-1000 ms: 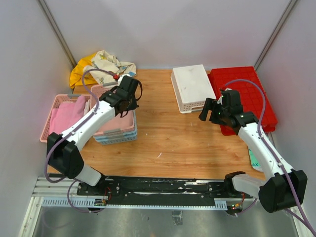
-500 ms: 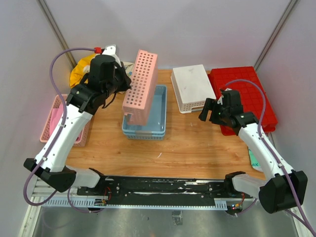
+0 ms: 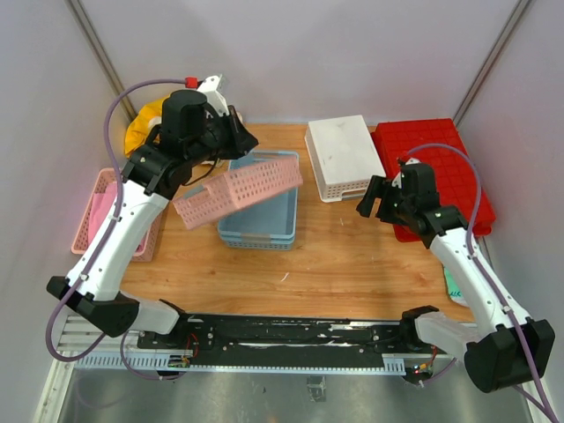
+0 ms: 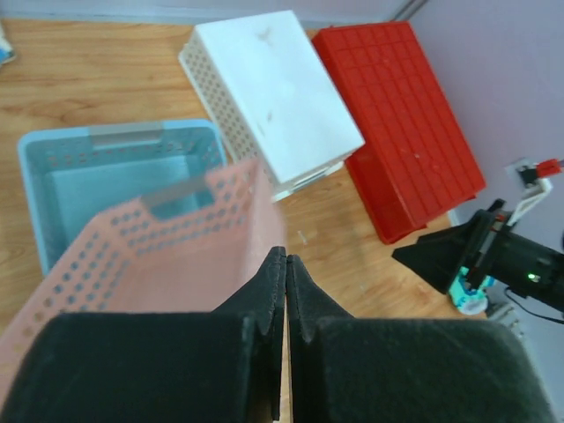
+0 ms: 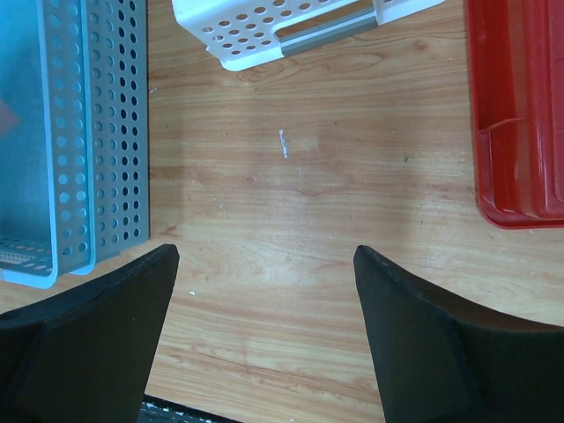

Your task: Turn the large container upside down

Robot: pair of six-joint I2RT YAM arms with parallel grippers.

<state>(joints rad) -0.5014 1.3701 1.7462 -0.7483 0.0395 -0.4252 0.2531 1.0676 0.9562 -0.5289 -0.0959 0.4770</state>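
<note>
At the far right corner of the bench lies the large container (image 3: pixel 434 166), a big red bin resting flat with its grid-ribbed face turned up. Its long side runs from the far edge toward the near edge. Right beside it on the left sits a white perforated basket (image 3: pixel 342 155), also bottom-up; whether the two touch is hard to tell.

Over the middle of the bench the left gripper (image 4: pixel 285 291) has its fingers pinched tight on the wall of a pink perforated basket (image 3: pixel 238 189), which hangs in the air, tilted, with one end lower toward the left edge. Below it a blue perforated basket (image 3: pixel 263 222) stands open side up on the wood, partly hidden by the pink one.

The right gripper (image 5: pixel 264 256) hovers with its fingers spread wide and nothing between them, above bare bench (image 5: pixel 291 194) between the blue basket and the red bin, close to the bin's near left corner but not touching it.

Along the left edge another pink basket (image 3: pixel 97 198) holds a pink cloth (image 3: pixel 104 214), and a yellow patterned cloth (image 3: pixel 145 123) is bunched at the far left corner.
</note>
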